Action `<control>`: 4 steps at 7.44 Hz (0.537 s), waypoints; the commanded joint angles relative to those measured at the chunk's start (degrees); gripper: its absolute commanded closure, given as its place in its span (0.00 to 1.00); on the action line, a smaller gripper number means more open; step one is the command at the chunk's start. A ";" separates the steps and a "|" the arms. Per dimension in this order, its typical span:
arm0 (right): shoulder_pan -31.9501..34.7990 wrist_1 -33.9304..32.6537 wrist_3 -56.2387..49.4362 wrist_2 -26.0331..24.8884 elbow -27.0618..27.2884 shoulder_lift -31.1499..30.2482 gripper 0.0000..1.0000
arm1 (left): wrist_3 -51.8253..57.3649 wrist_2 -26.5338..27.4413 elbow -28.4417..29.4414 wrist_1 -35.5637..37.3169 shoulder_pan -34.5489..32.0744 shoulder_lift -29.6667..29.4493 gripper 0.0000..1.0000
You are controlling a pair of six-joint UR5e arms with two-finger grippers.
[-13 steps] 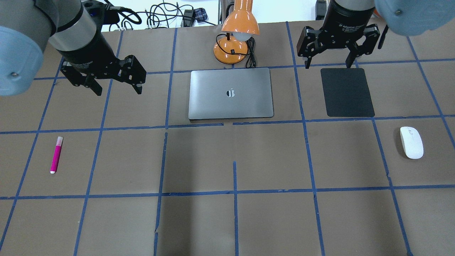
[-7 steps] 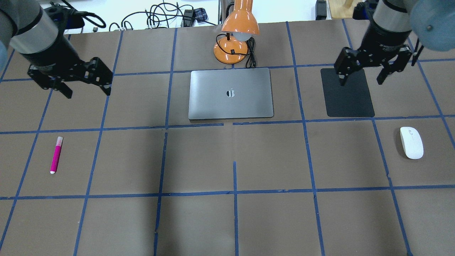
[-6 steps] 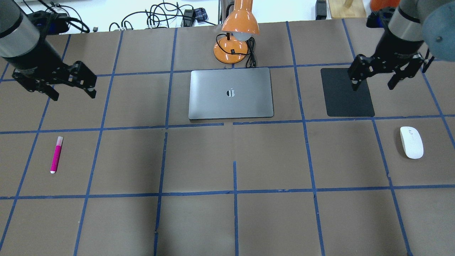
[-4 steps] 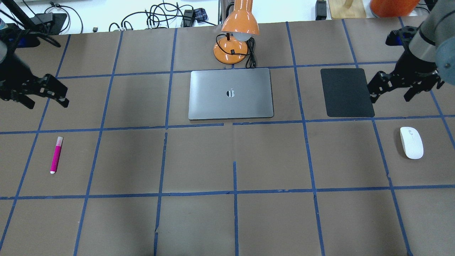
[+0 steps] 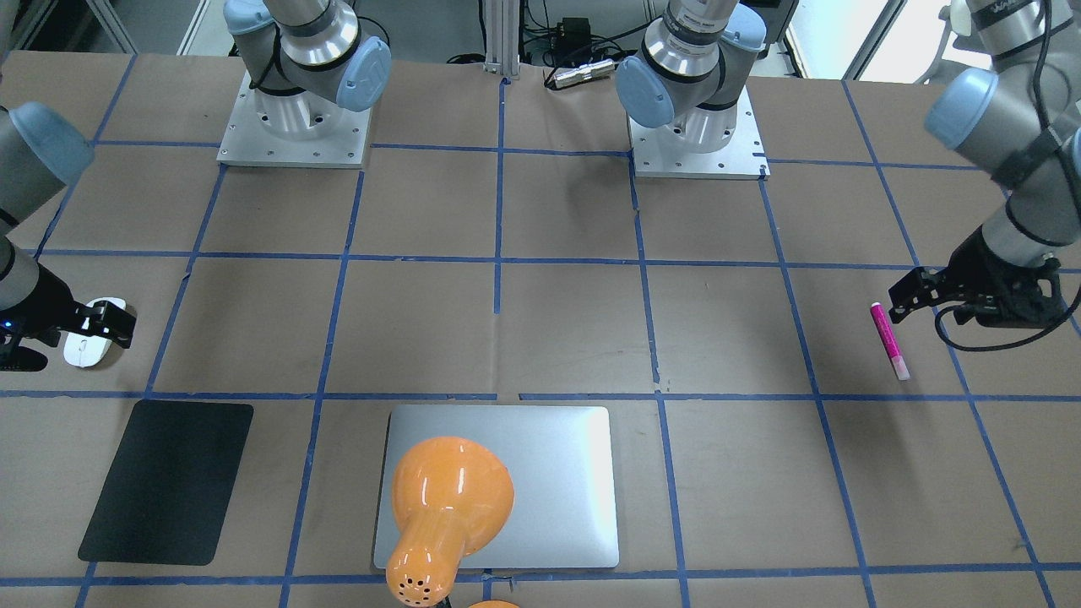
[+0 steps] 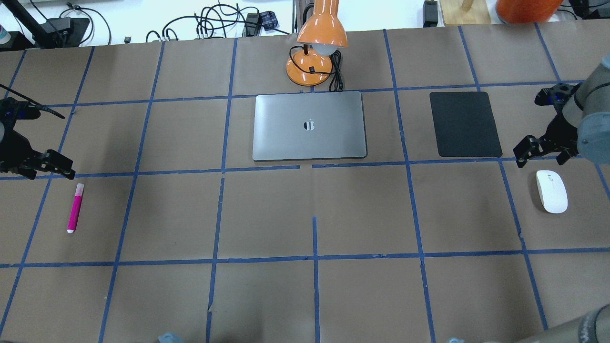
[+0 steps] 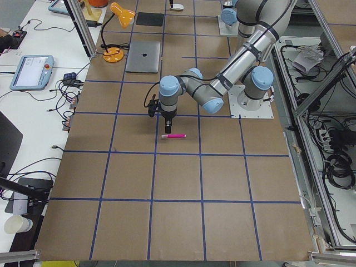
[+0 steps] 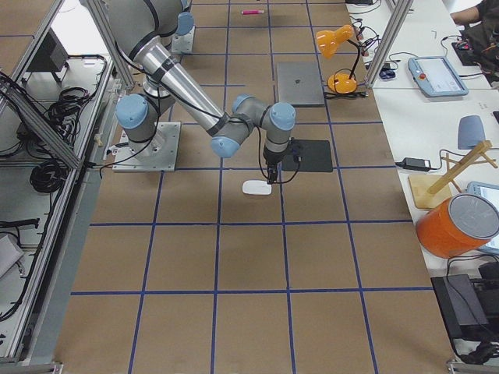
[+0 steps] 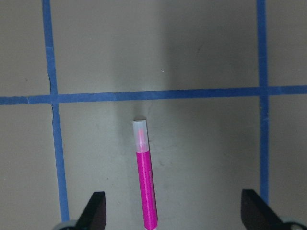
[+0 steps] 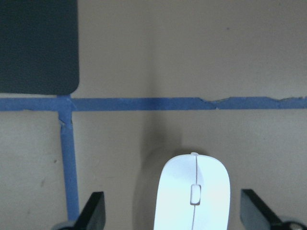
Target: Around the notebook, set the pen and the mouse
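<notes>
The magenta pen (image 6: 75,207) lies on the table's left part, pale cap pointing away from me. My left gripper (image 6: 40,166) hovers open above the pen; in the left wrist view the pen (image 9: 145,177) runs between the spread fingertips (image 9: 93,212). The white mouse (image 6: 552,191) rests at the far right. My right gripper (image 6: 543,155) hangs open over the mouse's far end, and the mouse (image 10: 194,191) shows between its fingers (image 10: 256,211). The silver-grey notebook (image 6: 310,126) lies closed at the middle back, untouched by either gripper.
A black mat (image 6: 464,124) lies right of the notebook, just beyond the right gripper. An orange desk lamp (image 6: 317,47) with a cord stands behind the notebook. Blue tape lines grid the brown table. Cables and an orange bucket (image 6: 522,7) sit past the back edge.
Both open grippers have swung outward and toward me from the back of the table, the left to above the pen, the right off the black mat to above the mouse. Objects have not moved.
</notes>
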 commanded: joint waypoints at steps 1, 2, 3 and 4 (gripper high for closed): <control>-0.85 -0.61 -0.07 -0.21 0.74 0.50 0.00 | -0.72 0.16 -0.37 1.97 0.49 -4.26 0.00; -0.85 -0.69 0.37 -0.30 2.31 -0.03 0.00 | -1.87 0.25 -0.46 1.97 0.57 -4.80 0.00; -0.85 -1.56 -0.33 -1.09 3.28 -0.21 0.00 | -1.88 0.25 -0.63 2.06 0.57 -5.06 0.00; -0.94 -1.83 -0.59 -3.36 3.29 -0.12 0.00 | -1.96 0.25 -0.55 2.06 0.57 -5.24 0.00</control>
